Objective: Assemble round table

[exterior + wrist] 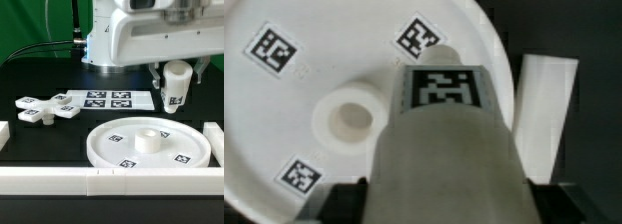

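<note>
Exterior view: the gripper point(174, 78) clamps the short cylindrical leg point(177, 95) upright, raised over the far side of the round disc point(108, 141). The cross-shaped piece point(40, 108) lies apart at the exterior view's left, beside the marker board point(76, 97).

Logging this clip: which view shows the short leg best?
The exterior view: nearly the whole leg shows, upright in the gripper, beyond the round disc. The wrist view shows it close up, tag toward the camera, hiding part of the disc; its gripped end is cropped.
</note>
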